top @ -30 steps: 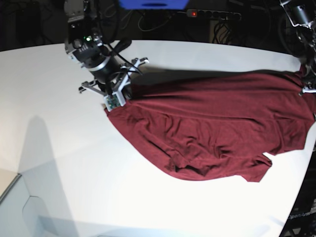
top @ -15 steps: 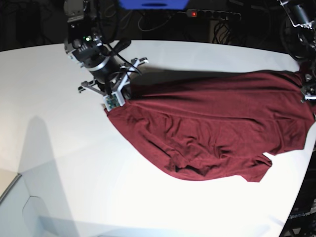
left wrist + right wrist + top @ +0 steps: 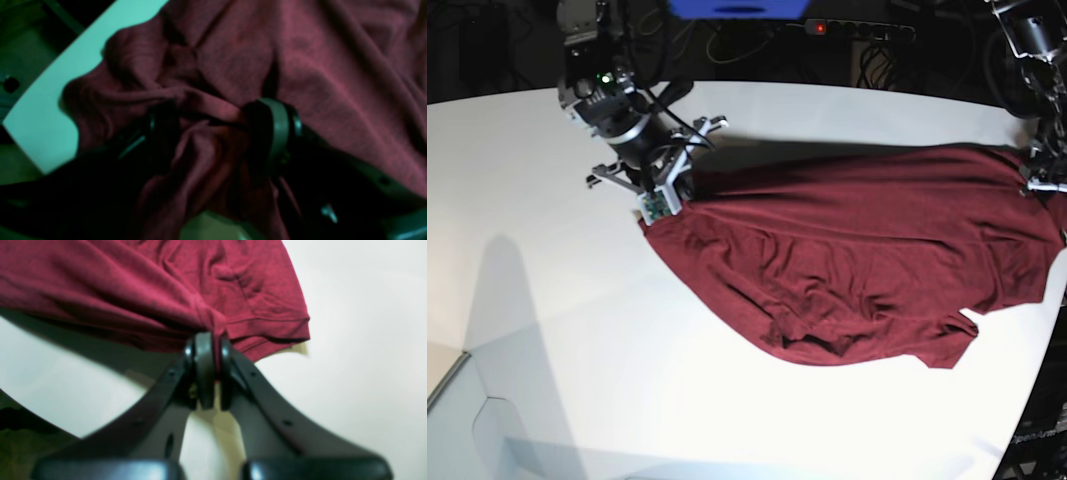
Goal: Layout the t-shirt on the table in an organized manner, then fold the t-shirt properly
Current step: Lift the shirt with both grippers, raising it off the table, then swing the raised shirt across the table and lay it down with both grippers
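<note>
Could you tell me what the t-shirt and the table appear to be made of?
The t-shirt looks like a soft knit fabric, probably cotton jersey: matte dark maroon, faintly heathered, falling in loose wrinkles, with a stitched hem at one edge. The table looks like a hard, smooth white board, perhaps laminate or painted wood: an even matte surface with only soft shadows, though its true material cannot be told.

Dark backdrop, tangled cables (image 3: 877,60), power strip (image 3: 859,30) lit red

Plain dark maroon t-shirt (image 3: 857,250), unprinted; matte white table (image 3: 577,330); black gripper fingers (image 3: 204,370).
</note>
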Controlling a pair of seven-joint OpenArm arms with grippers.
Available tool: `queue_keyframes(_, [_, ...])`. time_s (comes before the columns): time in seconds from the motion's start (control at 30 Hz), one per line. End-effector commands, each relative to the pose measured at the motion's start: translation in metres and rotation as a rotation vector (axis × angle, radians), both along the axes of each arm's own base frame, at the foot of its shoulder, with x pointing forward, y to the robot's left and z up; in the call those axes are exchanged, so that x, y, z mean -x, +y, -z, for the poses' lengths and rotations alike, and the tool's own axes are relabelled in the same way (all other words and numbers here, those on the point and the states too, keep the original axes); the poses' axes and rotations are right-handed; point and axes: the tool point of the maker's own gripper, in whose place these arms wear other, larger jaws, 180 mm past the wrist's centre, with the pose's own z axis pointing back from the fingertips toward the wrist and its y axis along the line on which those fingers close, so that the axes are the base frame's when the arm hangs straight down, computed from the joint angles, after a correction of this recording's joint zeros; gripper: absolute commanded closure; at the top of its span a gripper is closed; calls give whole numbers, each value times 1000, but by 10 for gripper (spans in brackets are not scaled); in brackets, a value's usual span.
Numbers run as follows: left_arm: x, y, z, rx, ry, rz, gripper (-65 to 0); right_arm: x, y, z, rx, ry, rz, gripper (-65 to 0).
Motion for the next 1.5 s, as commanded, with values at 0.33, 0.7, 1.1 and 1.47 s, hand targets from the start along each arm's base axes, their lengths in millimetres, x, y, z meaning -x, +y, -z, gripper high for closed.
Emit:
queue_keyframes(0.33, [-7,11,-11,-14,-18,-9,0,-4,1,-10,-12,-40,-7,0])
queue_keyframes(0.7, [-38,45,-187,-274,-405,-31,0,-16,-7,-26,-33,-128,23,0])
queue_keyframes(1.1, [-98,6,-343,-404,-800,46,0,-86,-47,-101,-28,-412,133,0])
queue_keyframes(1.47, [-130,-23,-330,-378,-765,151,0,-114,-104,-145,3,-541,283,0])
